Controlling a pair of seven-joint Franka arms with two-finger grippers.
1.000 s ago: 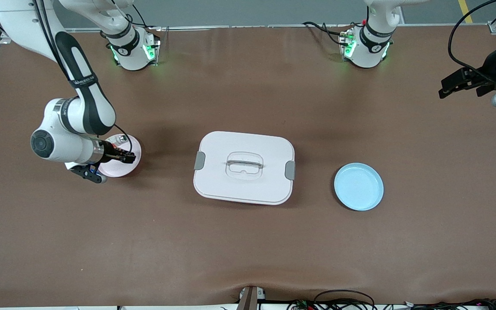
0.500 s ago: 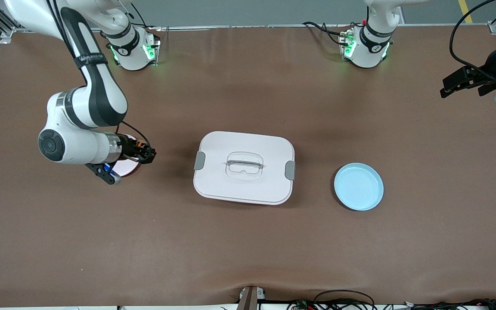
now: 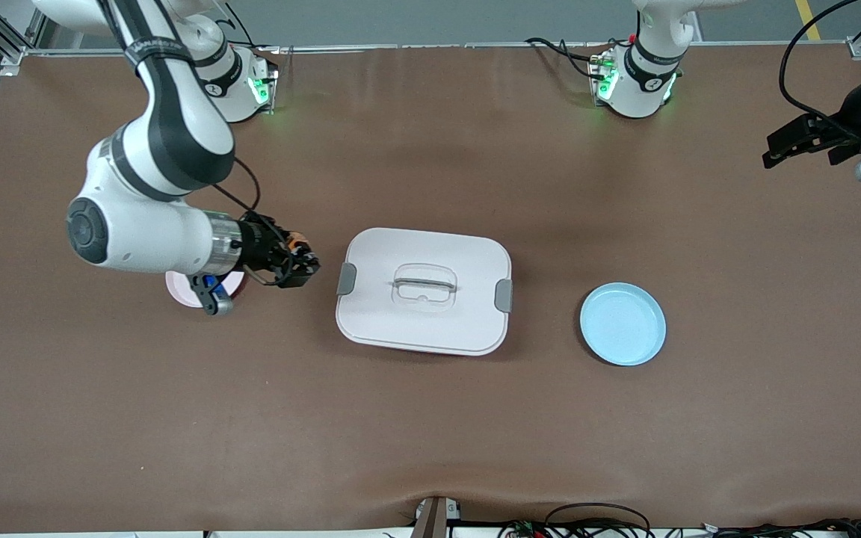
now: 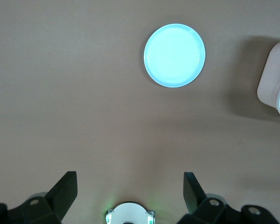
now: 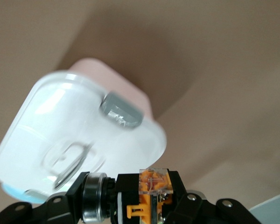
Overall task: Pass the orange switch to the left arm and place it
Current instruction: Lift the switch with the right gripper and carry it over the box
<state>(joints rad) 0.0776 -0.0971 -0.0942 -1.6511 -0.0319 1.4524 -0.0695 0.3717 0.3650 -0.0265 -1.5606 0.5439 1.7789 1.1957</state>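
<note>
One right gripper [image 3: 302, 267] clamps the orange switch [image 5: 151, 193] (beside box [image 3: 424, 291]).

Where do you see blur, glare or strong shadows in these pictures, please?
Right wrist view: the box is smeared and its lid glares white; the switch in the right gripper is sharper. Left wrist view: soft overall, the blue plate washed out. Front view: sharp, soft shadow beside the box.
</note>
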